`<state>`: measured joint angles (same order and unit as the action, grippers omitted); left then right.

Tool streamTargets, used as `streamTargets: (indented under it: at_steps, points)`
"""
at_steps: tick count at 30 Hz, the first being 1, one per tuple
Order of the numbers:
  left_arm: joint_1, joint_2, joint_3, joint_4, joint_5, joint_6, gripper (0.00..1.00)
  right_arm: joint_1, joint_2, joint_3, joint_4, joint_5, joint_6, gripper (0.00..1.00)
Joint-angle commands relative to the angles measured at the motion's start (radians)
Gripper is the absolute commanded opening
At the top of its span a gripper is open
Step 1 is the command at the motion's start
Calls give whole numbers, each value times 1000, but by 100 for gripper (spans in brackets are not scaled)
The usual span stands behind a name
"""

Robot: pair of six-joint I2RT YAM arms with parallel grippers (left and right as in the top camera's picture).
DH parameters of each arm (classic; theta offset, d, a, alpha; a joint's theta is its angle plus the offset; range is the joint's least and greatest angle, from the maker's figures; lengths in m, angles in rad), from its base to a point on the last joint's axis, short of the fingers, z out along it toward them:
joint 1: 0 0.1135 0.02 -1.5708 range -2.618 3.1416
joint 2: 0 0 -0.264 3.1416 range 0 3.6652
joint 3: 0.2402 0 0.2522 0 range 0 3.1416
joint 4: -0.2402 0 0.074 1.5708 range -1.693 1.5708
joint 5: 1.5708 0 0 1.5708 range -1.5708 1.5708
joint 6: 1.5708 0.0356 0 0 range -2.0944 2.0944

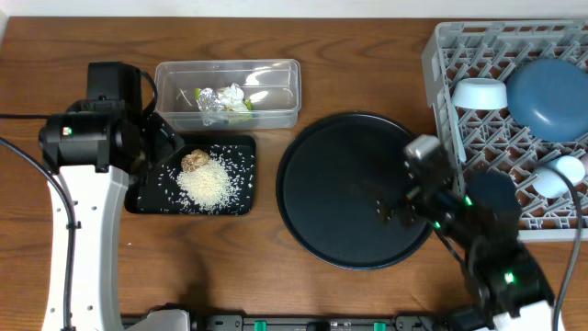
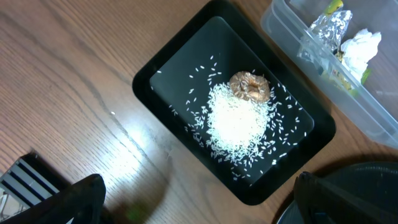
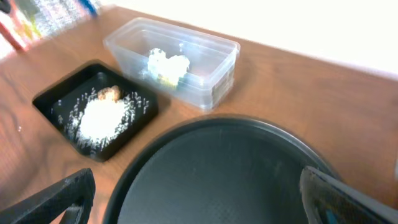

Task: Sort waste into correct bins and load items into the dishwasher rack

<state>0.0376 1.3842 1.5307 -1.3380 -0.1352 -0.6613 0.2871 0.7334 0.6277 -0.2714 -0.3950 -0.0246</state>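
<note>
The shallow black tray holds a heap of white rice and a small brown food lump. Behind it, the clear tub contains a crumpled foil wad, white paper and a yellow-green wrapper. In the grey dishwasher rack at the right are a large blue plate, a white-lined bowl and a pale cup. My left gripper hangs open above the black tray's back-left corner, holding nothing. My right gripper is open and empty over the round tray.
A large round black tray lies bare in the middle of the wooden table, between the black tray and the rack. The right arm's body reaches in from the front right, and the left arm stands at the left.
</note>
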Motion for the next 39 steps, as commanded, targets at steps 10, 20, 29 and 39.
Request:
streamTargets:
  at_steps: [10, 20, 29, 39]
  points:
    - [3, 2, 5, -4, -15, -6, 98, -126, -446, -417, 323, -60, -58, 99]
    - [3, 2, 5, -4, -15, -6, 98, -204, -708, -551, 348, -123, -59, 99]
    - [3, 2, 5, -4, -15, -6, 98, -208, -729, -572, 346, 21, -59, 99]
    - [3, 2, 5, -4, -15, -6, 98, -195, -729, -623, 258, 39, -59, 99]
